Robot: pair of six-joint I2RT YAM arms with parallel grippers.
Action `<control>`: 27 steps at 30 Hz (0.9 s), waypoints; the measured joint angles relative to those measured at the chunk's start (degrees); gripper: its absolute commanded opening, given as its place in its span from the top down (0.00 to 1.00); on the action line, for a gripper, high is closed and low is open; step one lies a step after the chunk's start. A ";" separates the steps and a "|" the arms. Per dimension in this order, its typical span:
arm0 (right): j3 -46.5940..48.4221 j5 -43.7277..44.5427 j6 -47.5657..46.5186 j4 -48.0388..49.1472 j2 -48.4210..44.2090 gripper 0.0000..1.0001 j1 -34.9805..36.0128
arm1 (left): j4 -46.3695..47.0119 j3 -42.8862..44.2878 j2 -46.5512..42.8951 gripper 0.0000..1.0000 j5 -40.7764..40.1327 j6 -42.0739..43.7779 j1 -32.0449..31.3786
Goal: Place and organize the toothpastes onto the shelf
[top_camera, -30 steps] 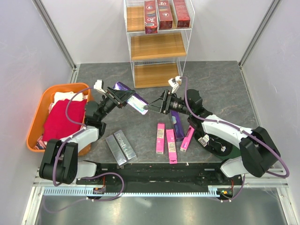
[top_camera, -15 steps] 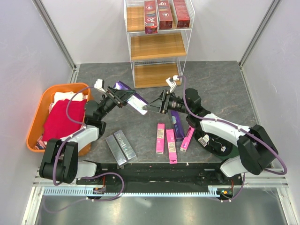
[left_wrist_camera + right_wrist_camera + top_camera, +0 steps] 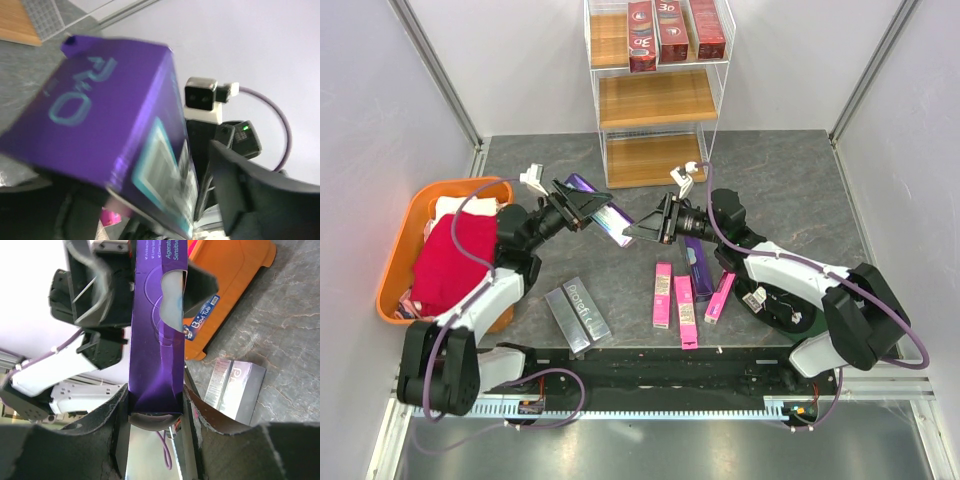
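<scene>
Grey boxes: two grey boxes (image 3: 586,308) lie side by side and touching on the counter (image 3: 790,180), nearest the arm bases and left of centre.
Pink boxes: three pink boxes (image 3: 663,295) lie flat just right of the grey ones. Two are close together and roughly parallel, and the third is angled off to the right.
Dark box: a dark purple box (image 3: 698,262) lies on the counter just behind the pink ones, partly under the right arm.
Tub: an orange tub (image 3: 395,250) sits at the left edge with a red cloth (image 3: 455,250) in it.
Purple box: one purple box (image 3: 610,218) is up off the counter between the two arms, slanting from back-left to front-right, in front of the shelf's bottom tier.
Right hand: the right hand (image 3: 638,230) is clamped on the near-right end of the purple box, with a finger pressed against each long side.
Left hand: the left hand (image 3: 585,203) is at the box's other end with its fingers spread apart. One finger stands clear of the cardboard, so it has no grip.
Shelf: the shelf (image 3: 655,97) stands at the back. Its middle and bottom tiers are bare wood.
Red boxes: three red boxes (image 3: 670,30) lie side by side on the right part of the top tier.
</scene>
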 measured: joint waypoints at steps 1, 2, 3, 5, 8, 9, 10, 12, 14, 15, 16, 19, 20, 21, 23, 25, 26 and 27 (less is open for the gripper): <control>0.11 0.02 0.22 -0.02 0.02 0.73 -0.02 | -2.67 0.31 -1.36 0.02 -0.07 1.86 0.00; 0.17 0.04 0.55 0.00 0.02 0.74 -0.09 | -6.40 0.87 -3.17 0.01 -0.39 4.09 0.00; 0.31 -0.09 0.85 0.07 0.07 0.74 -0.24 | -10.67 1.68 -5.16 0.00 -0.74 7.10 0.00; 0.76 -0.15 1.62 0.33 0.22 0.75 -0.59 | -17.70 3.08 -8.02 0.00 -2.14 11.65 0.00; 1.20 -0.13 2.32 0.52 0.52 0.76 -1.88 | -28.00 5.64 -11.82 0.00 -5.60 19.08 0.00; 1.33 -0.09 2.54 0.52 0.63 0.76 -2.47 | -31.15 6.40 -12.76 0.00 -7.02 21.22 0.00; 1.44 -0.09 2.71 0.52 0.70 0.76 -3.08 | -33.92 7.04 -13.55 0.00 -8.33 23.15 0.00; 1.53 -0.04 3.13 0.50 0.72 0.77 -4.46 | -39.19 7.93 -14.82 0.00 -11.63 26.21 0.00; 1.57 -0.04 3.39 0.55 0.72 0.77 -5.86 | -43.17 8.24 -15.56 0.00 -14.73 28.15 0.00; 1.62 -0.07 3.58 0.46 0.72 0.77 -6.62 | -45.90 8.44 -15.80 0.00 -17.09 28.85 0.00; 1.66 -0.09 3.72 0.37 0.72 0.77 -7.30 | -47.50 8.52 -15.82 0.00 -18.49 29.20 0.00; 2.29 -0.13 3.78 -0.07 0.76 0.77 -9.57 | -52.37 8.74 -15.80 0.00 -23.02 29.31 0.00; 2.95 -0.09 3.76 -0.52 0.83 0.78 -10.49 | -53.18 8.74 -15.80 0.00 -23.87 29.31 0.02; 3.63 -0.07 3.72 -0.92 0.92 0.78 -11.34 | -53.70 8.74 -15.72 0.00 -24.46 29.31 0.02; 5.25 0.02 3.72 -1.40 1.36 0.78 -12.87 | -54.29 8.83 -15.39 0.00 -25.03 29.31 0.02; 7.69 0.35 3.72 -1.62 2.45 0.78 -14.80 | -54.77 9.09 -14.82 0.00 -25.49 29.31 0.00; 8.44 0.63 3.72 -1.64 2.84 0.78 -15.52 | -54.95 9.16 -14.56 0.00 -25.59 29.31 0.00; 9.55 1.07 3.74 -1.88 3.52 0.78 -16.63 | -55.04 9.16 -14.36 0.00 -25.75 29.31 0.00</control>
